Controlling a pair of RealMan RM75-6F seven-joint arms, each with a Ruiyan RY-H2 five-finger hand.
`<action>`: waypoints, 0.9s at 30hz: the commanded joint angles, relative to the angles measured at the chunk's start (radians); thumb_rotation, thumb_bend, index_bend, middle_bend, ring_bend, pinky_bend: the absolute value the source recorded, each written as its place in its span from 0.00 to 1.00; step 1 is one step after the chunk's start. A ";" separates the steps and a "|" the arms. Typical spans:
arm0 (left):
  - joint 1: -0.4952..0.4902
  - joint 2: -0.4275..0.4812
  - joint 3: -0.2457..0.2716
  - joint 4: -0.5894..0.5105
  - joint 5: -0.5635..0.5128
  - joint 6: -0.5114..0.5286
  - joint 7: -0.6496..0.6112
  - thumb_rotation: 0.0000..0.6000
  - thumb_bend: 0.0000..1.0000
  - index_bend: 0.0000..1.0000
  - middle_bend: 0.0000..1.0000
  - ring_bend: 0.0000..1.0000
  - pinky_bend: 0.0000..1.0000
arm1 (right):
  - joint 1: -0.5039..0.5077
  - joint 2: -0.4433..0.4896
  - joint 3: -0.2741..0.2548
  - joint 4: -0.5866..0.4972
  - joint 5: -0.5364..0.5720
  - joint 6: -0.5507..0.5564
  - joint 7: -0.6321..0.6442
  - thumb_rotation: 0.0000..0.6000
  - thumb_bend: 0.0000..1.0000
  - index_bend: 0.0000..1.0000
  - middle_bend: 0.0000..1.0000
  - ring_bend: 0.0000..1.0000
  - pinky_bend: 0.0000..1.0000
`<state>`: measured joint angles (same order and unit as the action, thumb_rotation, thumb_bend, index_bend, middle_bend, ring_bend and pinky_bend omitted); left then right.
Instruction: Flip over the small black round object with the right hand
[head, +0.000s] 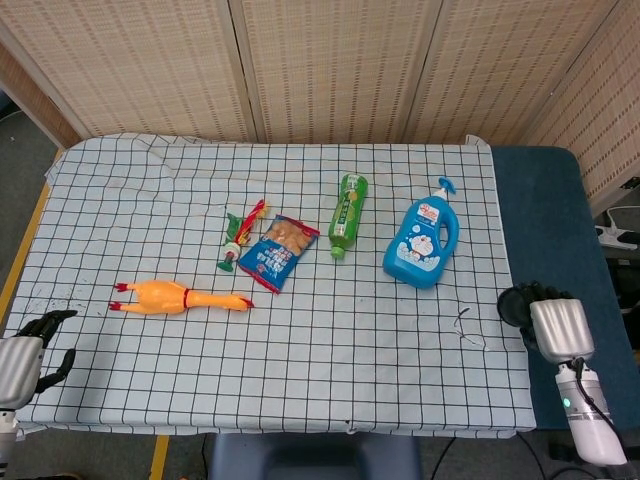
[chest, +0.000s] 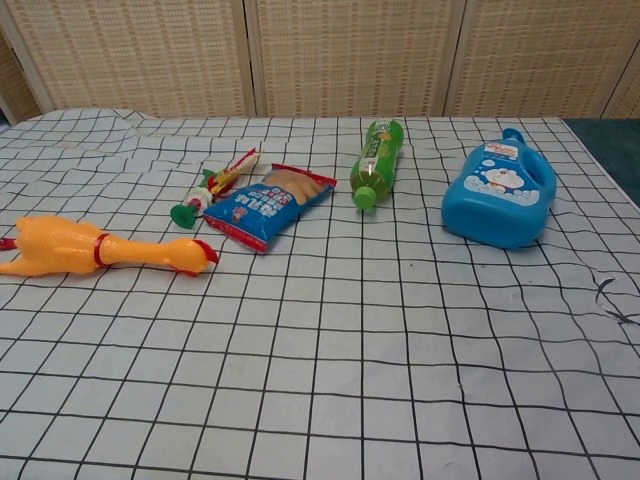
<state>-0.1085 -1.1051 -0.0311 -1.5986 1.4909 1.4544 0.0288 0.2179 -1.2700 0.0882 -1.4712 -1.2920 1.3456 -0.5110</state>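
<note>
My right hand (head: 548, 322) hovers past the table's right edge, over the blue surface beside it, in the head view only. A dark rounded mass (head: 514, 304) shows at its fingers; it looks like the small black round object held in the hand, though the black fingers make the outline hard to separate. No black object lies on the checked cloth (head: 300, 350) in either view. My left hand (head: 22, 356) hovers at the table's front left corner, its fingers apart and holding nothing.
On the cloth lie a blue detergent bottle (head: 423, 243) (chest: 501, 195), a green bottle (head: 348, 214) on its side, a blue snack bag (head: 278, 252), a small red-green toy (head: 240, 235) and a yellow rubber chicken (head: 180, 297). A wrinkle (head: 467, 327) marks the cloth near the right edge.
</note>
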 joint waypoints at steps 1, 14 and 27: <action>-0.002 -0.003 0.001 0.002 0.001 -0.002 0.010 1.00 0.43 0.23 0.25 0.32 0.63 | -0.028 0.031 0.037 -0.113 0.106 0.027 -0.099 1.00 0.30 0.57 0.47 0.37 0.49; -0.003 -0.010 0.000 0.009 0.008 0.001 0.010 1.00 0.43 0.23 0.25 0.32 0.63 | 0.038 -0.076 -0.050 0.161 -0.498 0.258 0.773 1.00 0.30 0.56 0.47 0.37 0.49; 0.000 -0.008 0.000 0.007 0.009 0.009 0.007 1.00 0.43 0.23 0.25 0.32 0.63 | -0.005 -0.039 -0.009 0.199 -0.163 -0.008 0.416 1.00 0.30 0.56 0.47 0.37 0.49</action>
<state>-0.1082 -1.1129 -0.0313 -1.5924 1.4998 1.4623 0.0351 0.2276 -1.3165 0.0580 -1.3234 -1.6050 1.4625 0.1786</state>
